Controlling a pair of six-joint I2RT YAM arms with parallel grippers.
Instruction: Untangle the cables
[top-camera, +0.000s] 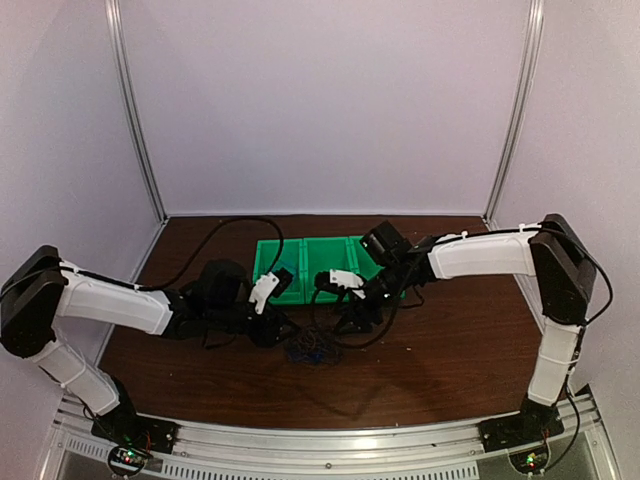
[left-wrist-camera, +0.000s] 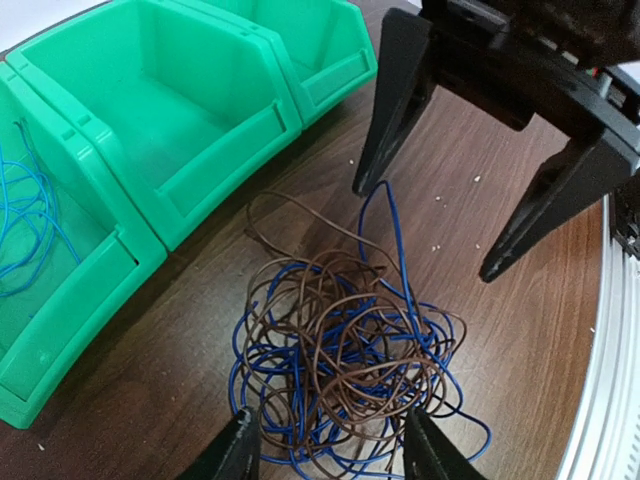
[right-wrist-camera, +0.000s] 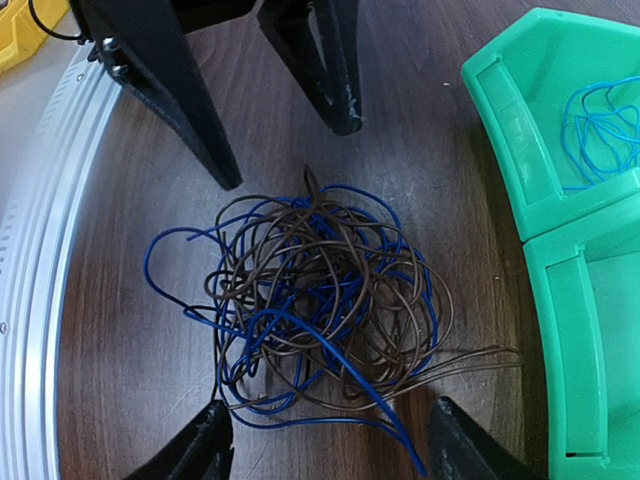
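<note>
The cables lie in one knotted heap of blue and brown wire on the table, just in front of the green bins. One loose blue wire sits in a bin (a start, I'd say), so most of the sorting looks left to do. The left gripper and right gripper hover over the heap, jaws apart and empty. I can't tell whether a raised blue loop touches the right gripper's finger, and the wire ends are lost in the heap.
</note>
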